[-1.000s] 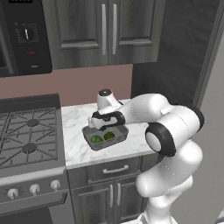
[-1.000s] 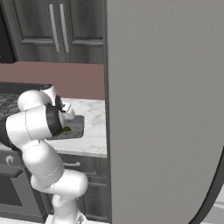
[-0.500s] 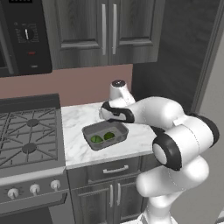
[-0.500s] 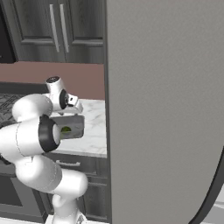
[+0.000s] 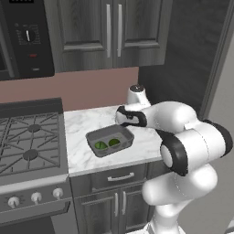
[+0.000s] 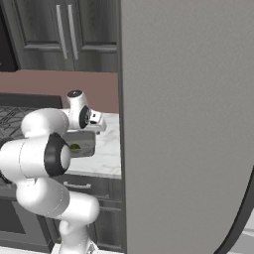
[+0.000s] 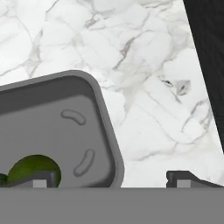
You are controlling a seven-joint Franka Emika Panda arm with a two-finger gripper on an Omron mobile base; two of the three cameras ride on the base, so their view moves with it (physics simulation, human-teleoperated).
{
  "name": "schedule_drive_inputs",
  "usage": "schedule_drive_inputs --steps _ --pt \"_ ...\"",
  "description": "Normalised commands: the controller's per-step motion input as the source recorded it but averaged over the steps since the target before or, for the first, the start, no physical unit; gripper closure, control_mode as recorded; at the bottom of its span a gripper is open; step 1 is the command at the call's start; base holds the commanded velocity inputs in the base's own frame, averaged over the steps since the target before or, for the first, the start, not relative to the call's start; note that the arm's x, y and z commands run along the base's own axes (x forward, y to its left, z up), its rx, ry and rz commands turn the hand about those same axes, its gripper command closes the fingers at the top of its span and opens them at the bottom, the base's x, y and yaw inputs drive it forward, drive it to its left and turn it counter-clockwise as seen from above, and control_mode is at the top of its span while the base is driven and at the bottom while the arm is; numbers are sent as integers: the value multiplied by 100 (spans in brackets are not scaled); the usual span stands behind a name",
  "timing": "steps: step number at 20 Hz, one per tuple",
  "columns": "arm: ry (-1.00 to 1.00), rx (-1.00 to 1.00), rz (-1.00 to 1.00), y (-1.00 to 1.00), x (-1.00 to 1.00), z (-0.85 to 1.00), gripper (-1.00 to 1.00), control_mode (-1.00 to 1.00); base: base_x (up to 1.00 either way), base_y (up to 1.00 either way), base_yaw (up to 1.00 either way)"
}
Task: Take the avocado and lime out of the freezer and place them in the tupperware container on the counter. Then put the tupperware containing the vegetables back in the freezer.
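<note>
Vegetables (image 5: 106, 144) in tupperware container (image 5: 124, 132), gripper (image 7: 111, 181) wide apart.

The scene is lit evenly and rather softly, as rendered, with no glare seen. Only faint shading is cast on the worktop (image 5: 137, 146) beside the tupperware container (image 5: 109, 139). Edges are slightly coarse and pixelated; no motion blur or edge distortion is noticed.

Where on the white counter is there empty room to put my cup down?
The counter has bare marble behind the tupperware container, up to the pink wall, and a strip between it and the stove. The container's right side is crowded by the arm; two green vegetables lie near its front.
</note>
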Motion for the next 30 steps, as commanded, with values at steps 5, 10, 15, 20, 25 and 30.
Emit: schedule_drive_inputs --steps 5,10,15,20,25,30 --pt "2 0 1 -10 11 -48 -100 -100 0 0 0" --pt "2 0 5 0 24 -52 -100 -100 0 0 0" --pt "2 2 6 0 29 -32 -100 -100 0 0 0" --pt "1 2 8 0 33 -21 -100 -100 0 0 0" --pt "11 0 7 4 33 -41 100 -100 0 0 0" --pt "12 0 5 7 20 -43 100 -100 0 0 0"
